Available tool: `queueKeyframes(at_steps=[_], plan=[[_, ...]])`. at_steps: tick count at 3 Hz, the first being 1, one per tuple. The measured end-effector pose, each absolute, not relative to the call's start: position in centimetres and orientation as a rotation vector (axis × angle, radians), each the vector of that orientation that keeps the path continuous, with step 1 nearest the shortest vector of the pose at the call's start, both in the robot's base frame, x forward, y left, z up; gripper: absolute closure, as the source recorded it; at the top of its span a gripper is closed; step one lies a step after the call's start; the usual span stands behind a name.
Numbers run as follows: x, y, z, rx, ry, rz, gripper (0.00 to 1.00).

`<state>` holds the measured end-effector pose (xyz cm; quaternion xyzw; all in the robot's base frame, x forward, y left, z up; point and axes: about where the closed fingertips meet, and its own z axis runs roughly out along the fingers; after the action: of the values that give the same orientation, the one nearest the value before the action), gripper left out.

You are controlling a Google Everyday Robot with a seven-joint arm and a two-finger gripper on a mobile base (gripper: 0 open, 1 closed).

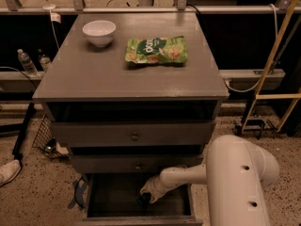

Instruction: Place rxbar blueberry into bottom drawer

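The end effector (144,200) hangs low inside the open bottom drawer (113,199), toward its right front; whether it is apart or clamped cannot be told; the rxbar blueberry cannot be told from the dark tip there, nor its long axis; a green bag (156,50) and white bowl (99,32) sit on the desk (94,76).

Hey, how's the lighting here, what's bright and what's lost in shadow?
Camera view: the cabinet top is evenly lit, the white bowl and green snack bag clear on it; the bottom drawer lies in deep shadow, so the tool, down inside it, ends in a dark shape I cannot identify; the white arm is brightest.
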<state>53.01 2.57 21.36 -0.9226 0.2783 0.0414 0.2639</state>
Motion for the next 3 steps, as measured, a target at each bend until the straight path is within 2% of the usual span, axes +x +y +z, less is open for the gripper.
queueKeyframes(at_steps=[3], plan=[[52.60, 2.85, 21.04, -2.495, 0.749, 0.123, 0.14]])
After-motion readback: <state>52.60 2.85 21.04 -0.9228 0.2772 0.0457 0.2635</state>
